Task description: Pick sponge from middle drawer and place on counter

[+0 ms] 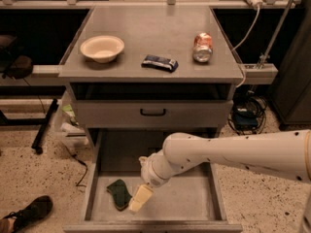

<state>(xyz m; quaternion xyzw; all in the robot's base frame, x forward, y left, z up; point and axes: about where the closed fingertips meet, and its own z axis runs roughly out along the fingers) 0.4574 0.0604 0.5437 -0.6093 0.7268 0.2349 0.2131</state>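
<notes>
The sponge (119,193), dark green face up, lies on the floor of the open middle drawer (187,200), toward its front left. My gripper (139,198) hangs down inside the drawer at the end of my white arm, which reaches in from the right. It sits just right of the sponge, at or very near the sponge's right edge. The grey counter (146,30) is the top of the cabinet, above the drawers.
On the counter stand a cream bowl (102,48) at the left, a dark blue snack wrapper (160,62) in the middle and a tipped soda can (202,47) at the right. A shut drawer front with a black handle (153,112) sits above the open drawer. A shoe (26,211) lies on the floor at the lower left.
</notes>
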